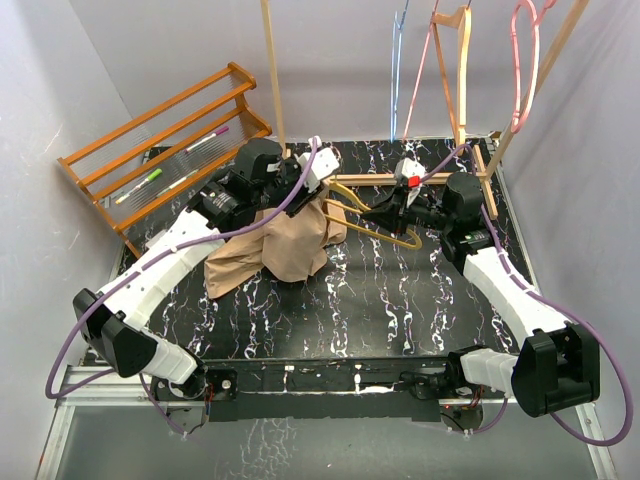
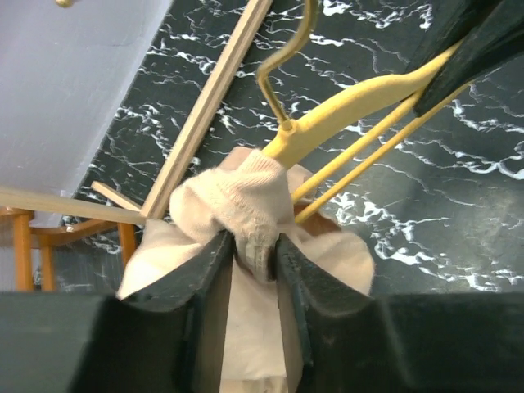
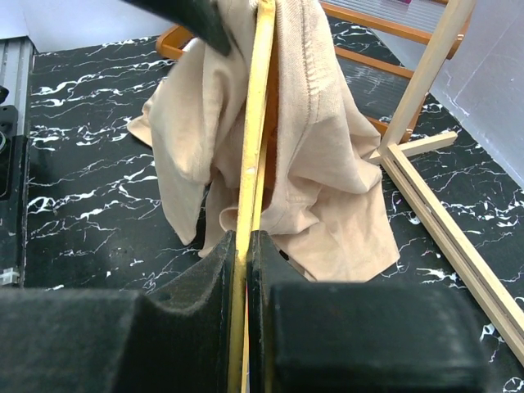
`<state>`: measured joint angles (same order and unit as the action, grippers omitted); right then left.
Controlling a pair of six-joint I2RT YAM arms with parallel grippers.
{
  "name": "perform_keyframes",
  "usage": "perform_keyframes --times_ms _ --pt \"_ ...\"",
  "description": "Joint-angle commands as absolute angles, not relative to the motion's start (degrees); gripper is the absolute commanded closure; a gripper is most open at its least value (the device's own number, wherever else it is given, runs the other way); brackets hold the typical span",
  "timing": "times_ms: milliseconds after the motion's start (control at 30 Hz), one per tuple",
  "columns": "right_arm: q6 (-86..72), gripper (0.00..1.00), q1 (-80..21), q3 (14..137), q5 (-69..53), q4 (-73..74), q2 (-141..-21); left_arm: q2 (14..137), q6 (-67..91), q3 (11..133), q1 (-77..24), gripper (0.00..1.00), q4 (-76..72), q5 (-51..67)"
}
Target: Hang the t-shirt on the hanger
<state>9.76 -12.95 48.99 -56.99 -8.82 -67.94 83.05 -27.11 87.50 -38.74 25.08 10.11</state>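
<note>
Left gripper point(image 2: 254, 246): pinching the t-shirt's point(image 2: 246, 201) ribbed collar.
Right gripper point(image 3: 246, 244): clamping the hanger's point(image 3: 259, 106) thin yellow bar.
Where: soft tan t-shirt is draping over one hanger end, onto the marbled table point(image 1: 400, 300).

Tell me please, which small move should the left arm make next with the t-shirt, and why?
Probably draw the pinched collar slightly further along the hanger, toward its bare shoulder. The left gripper clamps the t-shirt, which is bunched at the hook's base. One shoulder is uncovered, and the right gripper holds the hanger firmly.
</note>
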Motion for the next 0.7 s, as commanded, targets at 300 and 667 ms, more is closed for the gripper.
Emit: perform_keyframes --times_ms 300,667 --pt "9.2 0.92 -13.2 53.8 -66.9 -13.6 -67.1 78.7 -28.5 82.5 -38.8 0.28 16.9 14.5" --pt "11.2 0.92 -13.2 55.6 -69.0 -9.4 -67.5 74.7 -27.0 83.7 -31.9 0.25 22.2 40.7"
